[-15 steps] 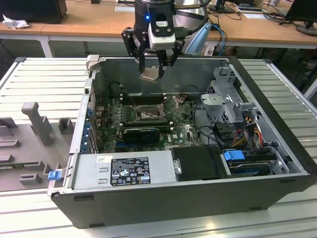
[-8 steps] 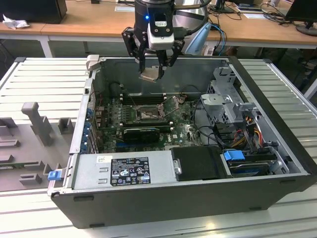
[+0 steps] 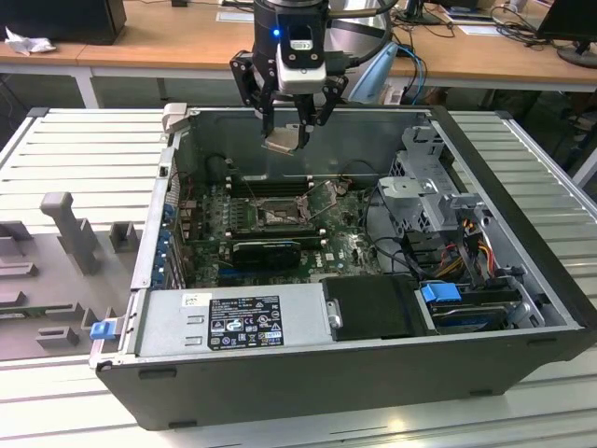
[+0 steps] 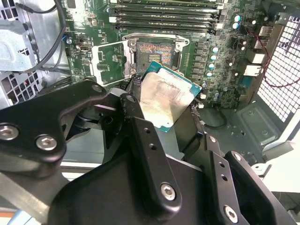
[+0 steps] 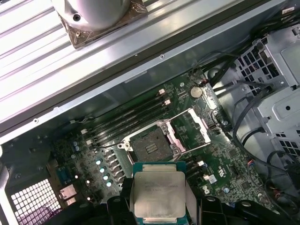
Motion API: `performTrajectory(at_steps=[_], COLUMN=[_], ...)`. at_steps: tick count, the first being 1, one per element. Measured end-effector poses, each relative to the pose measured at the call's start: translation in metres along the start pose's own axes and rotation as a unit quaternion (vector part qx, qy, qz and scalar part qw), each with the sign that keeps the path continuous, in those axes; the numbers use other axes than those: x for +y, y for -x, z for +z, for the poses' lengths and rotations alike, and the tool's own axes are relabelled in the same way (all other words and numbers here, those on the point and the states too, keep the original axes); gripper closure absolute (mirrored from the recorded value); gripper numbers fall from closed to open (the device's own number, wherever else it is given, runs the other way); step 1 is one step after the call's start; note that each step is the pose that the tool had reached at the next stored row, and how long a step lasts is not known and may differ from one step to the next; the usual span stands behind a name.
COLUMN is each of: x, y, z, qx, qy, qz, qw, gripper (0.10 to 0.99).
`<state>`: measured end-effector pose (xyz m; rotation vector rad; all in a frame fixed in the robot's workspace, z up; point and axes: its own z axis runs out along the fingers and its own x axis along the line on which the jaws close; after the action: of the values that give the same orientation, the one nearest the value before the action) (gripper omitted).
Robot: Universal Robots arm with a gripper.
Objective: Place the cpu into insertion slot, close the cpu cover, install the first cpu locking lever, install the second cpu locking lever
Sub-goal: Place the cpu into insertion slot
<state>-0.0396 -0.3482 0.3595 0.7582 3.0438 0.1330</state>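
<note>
In the exterior view, the gripper [image 3: 289, 131] hangs at the upper centre of the frame. Its fingers are clamped narrowly on the tilted cpu [image 3: 283, 142], well above the insertion slot [image 3: 278, 217] at mid-frame. The cpu cover [image 5: 197, 126] lies swung open beside the bare slot.

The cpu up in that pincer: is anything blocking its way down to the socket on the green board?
Nothing visible does. The pincer holds the cpu in open air above the green board. The insertion slot lies uncovered, with its cpu cover swung open to one side.
</note>
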Motion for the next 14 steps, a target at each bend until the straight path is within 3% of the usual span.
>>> performTrajectory(at_steps=[14], x=[0.0], y=[0.0], z=[0.0], qx=[-0.0014], qy=[0.0003], qz=[0.017], qw=[0.9999], gripper=[0.557])
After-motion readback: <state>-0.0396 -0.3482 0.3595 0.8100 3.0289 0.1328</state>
